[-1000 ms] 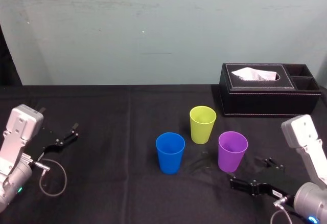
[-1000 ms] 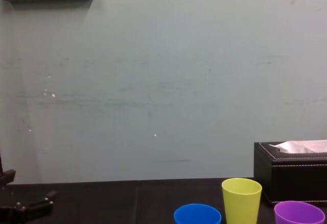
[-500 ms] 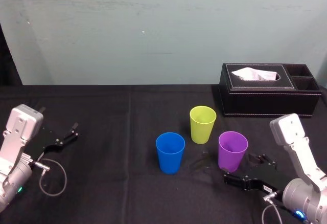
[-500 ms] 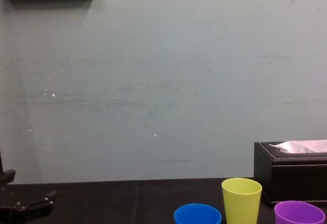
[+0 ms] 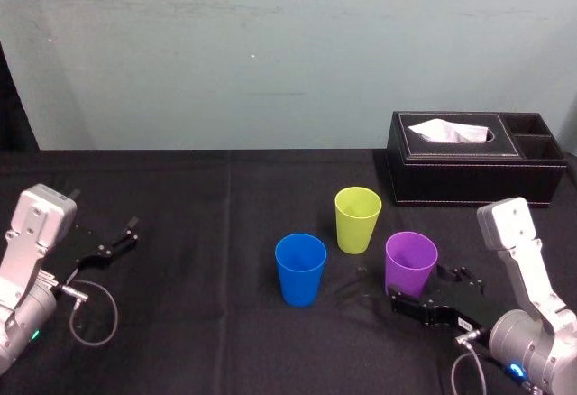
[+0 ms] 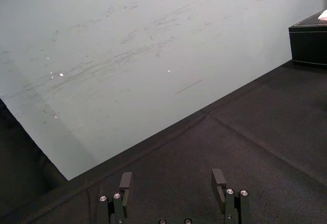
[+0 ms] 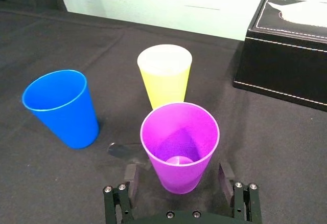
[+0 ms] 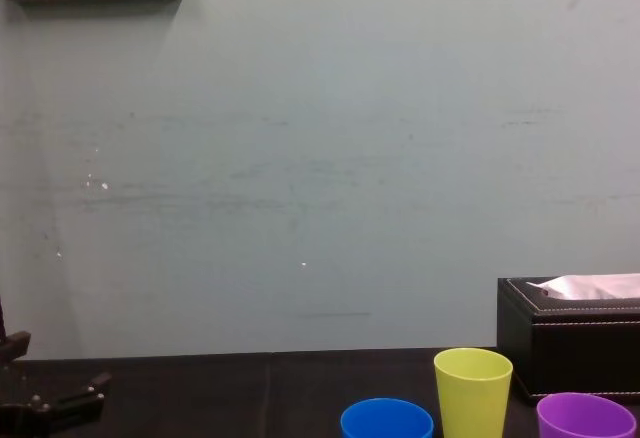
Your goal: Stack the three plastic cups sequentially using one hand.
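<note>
Three plastic cups stand upright and apart on the black table: blue (image 5: pixel 300 269) at the left, yellow-green (image 5: pixel 358 219) behind, purple (image 5: pixel 411 264) at the right. My right gripper (image 5: pixel 431 292) lies low on the table at the purple cup's near right side. In the right wrist view its fingers (image 7: pixel 130 175) stand open on either side of the purple cup's (image 7: pixel 180 142) base, with small gaps showing; the blue cup (image 7: pixel 61 106) and yellow-green cup (image 7: pixel 164 81) stand beyond. My left gripper (image 5: pixel 108 246) rests parked at the table's left, open (image 6: pixel 172 180).
A black tissue box (image 5: pixel 473 169) with white tissue sits at the back right, behind the cups. A grey cable loops on the cloth by the left arm (image 5: pixel 95 314). The pale wall rises behind the table's far edge.
My right gripper has slid forward and to the left along the table, bringing its open fingers around the purple cup's base. The cups and the left arm have not moved.
</note>
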Robot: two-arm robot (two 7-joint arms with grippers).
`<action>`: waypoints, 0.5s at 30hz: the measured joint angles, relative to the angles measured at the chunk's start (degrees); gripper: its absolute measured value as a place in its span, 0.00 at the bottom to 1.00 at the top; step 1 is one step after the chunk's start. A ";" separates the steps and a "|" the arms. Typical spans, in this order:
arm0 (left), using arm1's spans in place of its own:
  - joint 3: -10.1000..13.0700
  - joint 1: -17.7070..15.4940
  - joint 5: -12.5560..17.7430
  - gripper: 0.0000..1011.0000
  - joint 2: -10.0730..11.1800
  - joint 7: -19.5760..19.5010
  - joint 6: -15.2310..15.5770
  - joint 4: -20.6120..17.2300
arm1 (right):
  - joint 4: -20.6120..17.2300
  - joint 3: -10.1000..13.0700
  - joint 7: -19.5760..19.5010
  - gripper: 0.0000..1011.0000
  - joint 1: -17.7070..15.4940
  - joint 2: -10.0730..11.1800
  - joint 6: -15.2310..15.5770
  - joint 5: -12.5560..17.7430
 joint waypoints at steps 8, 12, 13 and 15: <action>0.00 0.00 0.00 0.99 0.00 0.00 0.00 0.00 | 2.16 -0.05 0.12 0.99 1.35 -1.66 -0.55 -1.55; 0.00 0.00 0.00 0.99 0.00 0.00 0.00 0.00 | 3.04 -0.12 0.41 0.99 1.83 -2.31 -0.75 -2.20; 0.00 0.00 0.00 0.99 0.00 0.00 0.00 0.00 | 3.15 -0.12 0.44 0.99 1.88 -2.40 -0.78 -2.30; 0.00 0.00 0.00 0.99 0.00 0.00 0.00 0.00 | 3.36 -0.10 0.60 0.99 1.97 -2.66 -0.86 -2.50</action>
